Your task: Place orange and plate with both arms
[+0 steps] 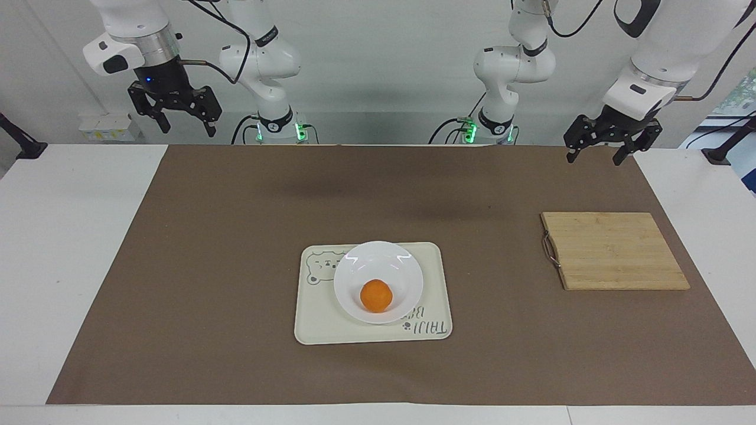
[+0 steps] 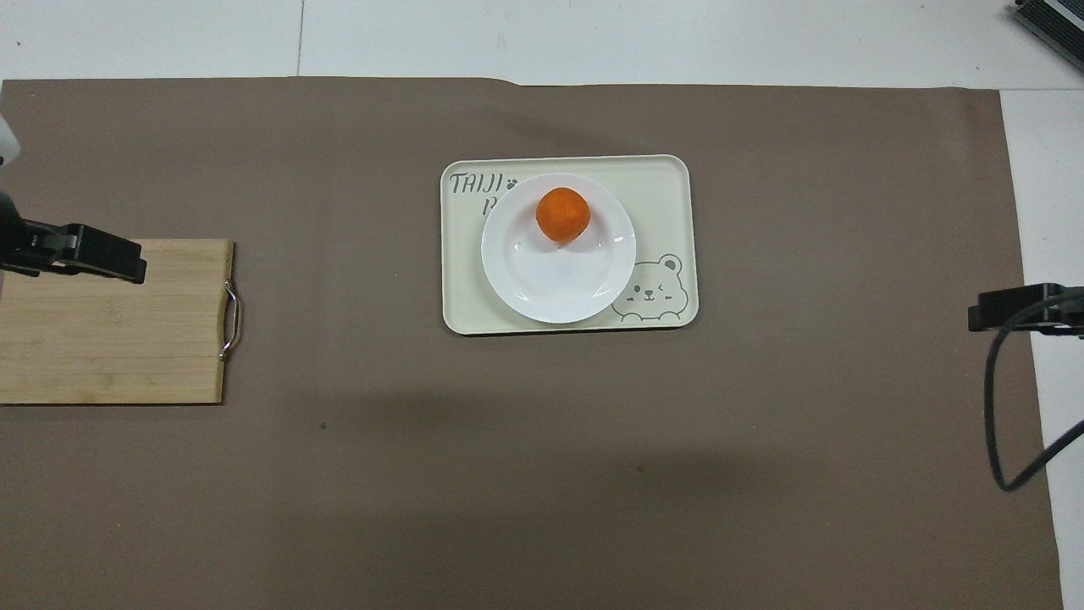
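The orange [image 1: 376, 295] [image 2: 562, 213] lies in the white plate [image 1: 378, 255] [image 2: 550, 284], on the part of the plate farther from the robots. The plate stands on a cream tray [image 1: 319, 321] [image 2: 665, 191] at mid-table. My right gripper [image 1: 186, 127] hangs high over the right arm's end of the table, open and empty. My left gripper [image 1: 595, 157] hangs over the left arm's end of the mat, open and empty. Both are well apart from the plate.
A wooden cutting board [image 1: 614, 251] [image 2: 110, 339] with a metal handle lies on the brown mat [image 1: 236, 236] toward the left arm's end. A black cable [image 2: 999, 424] loops down from the right arm.
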Robot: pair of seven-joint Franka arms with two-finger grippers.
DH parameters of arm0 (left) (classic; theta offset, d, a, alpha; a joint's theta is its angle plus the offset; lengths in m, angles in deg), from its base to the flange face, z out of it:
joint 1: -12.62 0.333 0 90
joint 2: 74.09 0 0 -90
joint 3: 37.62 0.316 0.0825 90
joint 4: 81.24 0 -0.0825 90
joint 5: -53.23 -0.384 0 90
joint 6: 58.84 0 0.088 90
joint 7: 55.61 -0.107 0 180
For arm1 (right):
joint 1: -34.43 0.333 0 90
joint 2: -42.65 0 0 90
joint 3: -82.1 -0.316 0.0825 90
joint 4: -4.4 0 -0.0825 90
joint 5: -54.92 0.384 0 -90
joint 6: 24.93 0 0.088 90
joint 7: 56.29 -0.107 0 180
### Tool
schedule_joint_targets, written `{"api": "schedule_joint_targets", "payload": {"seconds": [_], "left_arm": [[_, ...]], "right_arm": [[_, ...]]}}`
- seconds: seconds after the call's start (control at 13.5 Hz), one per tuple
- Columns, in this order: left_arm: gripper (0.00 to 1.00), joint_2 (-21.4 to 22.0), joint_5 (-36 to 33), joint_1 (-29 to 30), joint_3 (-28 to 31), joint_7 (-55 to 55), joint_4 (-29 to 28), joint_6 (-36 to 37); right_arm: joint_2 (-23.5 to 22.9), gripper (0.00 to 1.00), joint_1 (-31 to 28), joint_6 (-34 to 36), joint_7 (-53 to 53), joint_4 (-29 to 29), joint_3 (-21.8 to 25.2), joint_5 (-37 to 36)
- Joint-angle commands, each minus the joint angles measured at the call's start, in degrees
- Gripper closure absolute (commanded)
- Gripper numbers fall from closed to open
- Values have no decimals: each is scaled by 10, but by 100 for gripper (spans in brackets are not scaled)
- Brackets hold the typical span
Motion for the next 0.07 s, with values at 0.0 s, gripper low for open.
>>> {"api": "schedule_joint_targets", "payload": {"seconds": [0.0], "left_arm": [[0,12,5,3,-6,10,-10,-19]], "right_arm": [[-12,0,-4,9,13,-15,-2,-2]]}}
